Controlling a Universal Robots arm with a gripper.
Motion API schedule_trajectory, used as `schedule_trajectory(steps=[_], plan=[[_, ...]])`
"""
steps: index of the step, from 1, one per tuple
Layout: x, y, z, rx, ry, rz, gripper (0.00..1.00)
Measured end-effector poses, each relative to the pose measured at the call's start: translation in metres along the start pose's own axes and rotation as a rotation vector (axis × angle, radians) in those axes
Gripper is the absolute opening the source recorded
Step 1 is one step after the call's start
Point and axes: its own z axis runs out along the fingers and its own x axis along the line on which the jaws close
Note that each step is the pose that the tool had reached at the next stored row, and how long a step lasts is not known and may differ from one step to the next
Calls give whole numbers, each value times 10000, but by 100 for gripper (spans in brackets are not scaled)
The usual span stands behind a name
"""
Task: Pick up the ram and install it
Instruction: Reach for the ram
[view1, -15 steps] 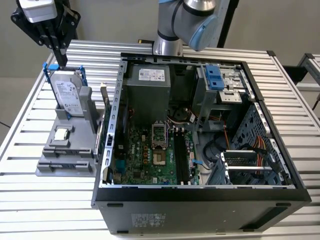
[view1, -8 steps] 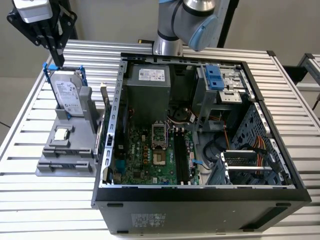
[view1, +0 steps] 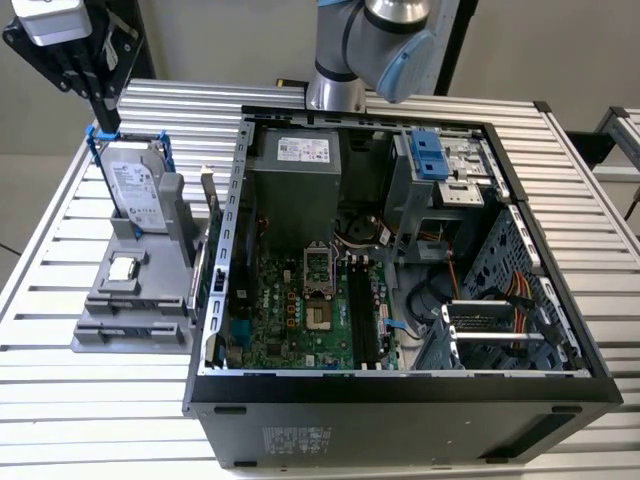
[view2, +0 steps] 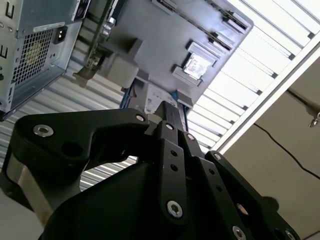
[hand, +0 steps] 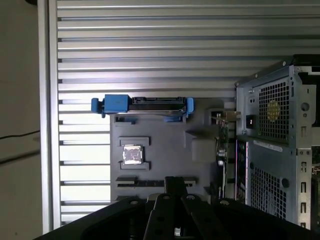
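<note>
The ram (view1: 208, 205) stands on edge in the grey parts holder (view1: 130, 310), at the end away from the hard drive. It shows edge-on in both wrist views (hand: 220, 145) (view2: 94, 47). My gripper (view1: 107, 125) hangs at the exterior view's upper left, above the blue-bracketed hard drive (view1: 135, 190) and apart from the ram. Its black fingers (view2: 167, 117) (hand: 175, 185) are shut with nothing between them. The long black memory slots (view1: 362, 315) lie on the green motherboard inside the case.
A small square silver processor chip (view1: 122, 268) (hand: 132, 154) rests in the holder. The case holds a power supply (view1: 295, 180), a blue-tabbed drive cage (view1: 440, 165) and loose cables (view1: 520, 295). Everything sits on a slatted metal table (view1: 60, 240).
</note>
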Motion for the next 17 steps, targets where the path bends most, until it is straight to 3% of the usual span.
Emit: schedule_trajectory(steps=[6, 17], plan=[[61, -2, 3, 0, 1, 0, 0], [69, -12, 4, -1, 0, 0, 0]])
